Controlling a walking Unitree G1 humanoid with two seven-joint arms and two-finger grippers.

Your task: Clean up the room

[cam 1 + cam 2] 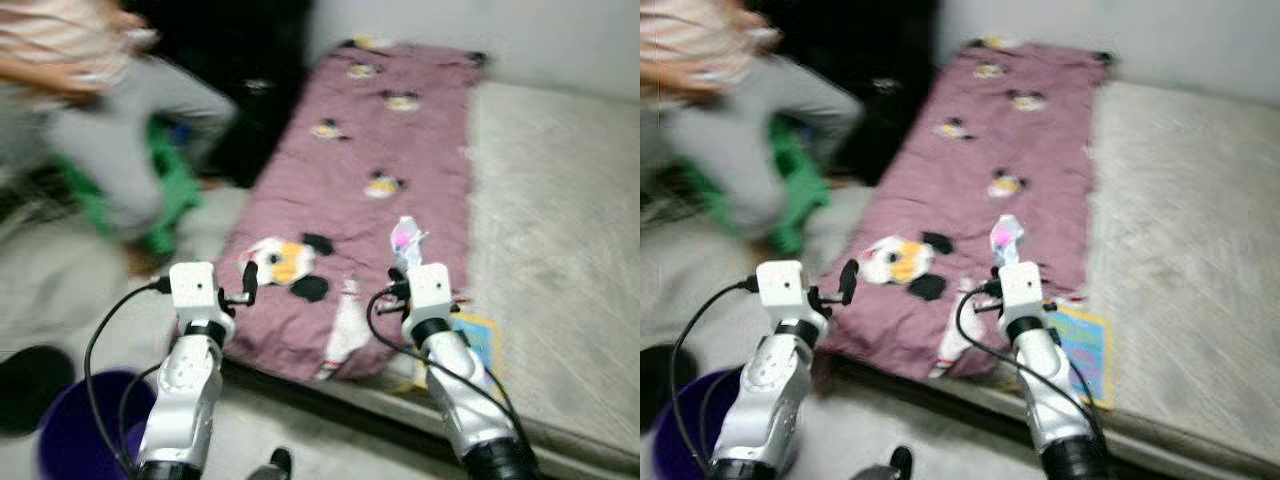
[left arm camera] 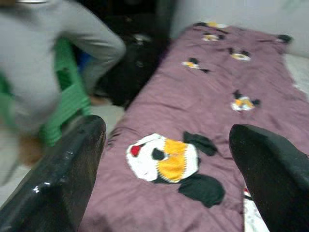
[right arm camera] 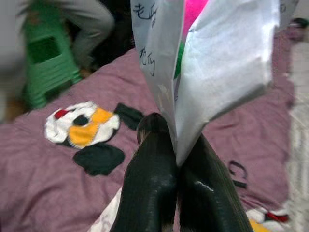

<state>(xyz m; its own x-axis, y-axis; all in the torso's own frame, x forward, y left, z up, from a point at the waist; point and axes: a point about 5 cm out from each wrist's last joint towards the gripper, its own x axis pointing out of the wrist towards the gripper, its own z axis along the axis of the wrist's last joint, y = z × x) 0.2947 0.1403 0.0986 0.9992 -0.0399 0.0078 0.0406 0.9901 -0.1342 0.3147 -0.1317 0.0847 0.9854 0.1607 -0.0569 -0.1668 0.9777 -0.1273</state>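
While left gripper (image 2: 164,169) gapes, right gripper (image 3: 176,166) pinches crumpled paper (image 3: 217,67).

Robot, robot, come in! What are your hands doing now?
Right gripper shut on paper wrapper above purple blanket. Left gripper open, holding nothing. Person near green stool.
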